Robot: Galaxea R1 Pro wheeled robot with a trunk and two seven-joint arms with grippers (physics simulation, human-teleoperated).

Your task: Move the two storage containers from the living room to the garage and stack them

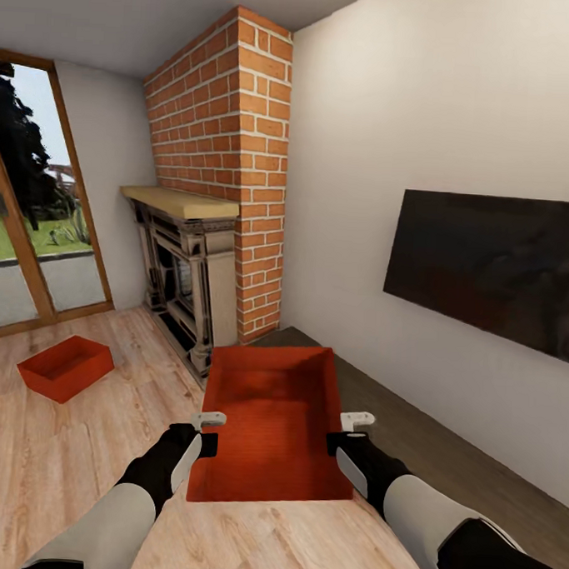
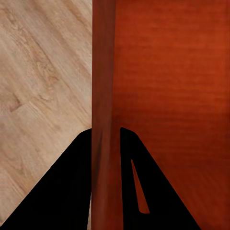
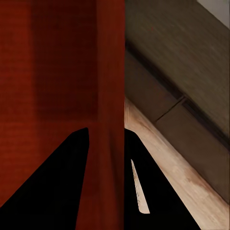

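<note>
I hold one red-orange storage container [image 1: 273, 421] in front of me, above the light wood floor of the living room. My left gripper [image 1: 206, 435] is shut on its left wall [image 2: 103, 105], one finger on each side. My right gripper [image 1: 343, 434] is shut on its right wall [image 3: 111, 96] the same way. The bin is open-topped and has nothing in it. The second storage container [image 1: 66, 367] sits on the wood floor at the left, near the glass door. The garage is out of view.
A red brick chimney [image 1: 233, 148] and a dark fireplace [image 1: 184, 283] stand ahead. A long low dark cabinet [image 1: 443, 447] runs along the right wall under a dark panel [image 1: 494, 266]. A wood-framed glass door [image 1: 37, 221] is at the left.
</note>
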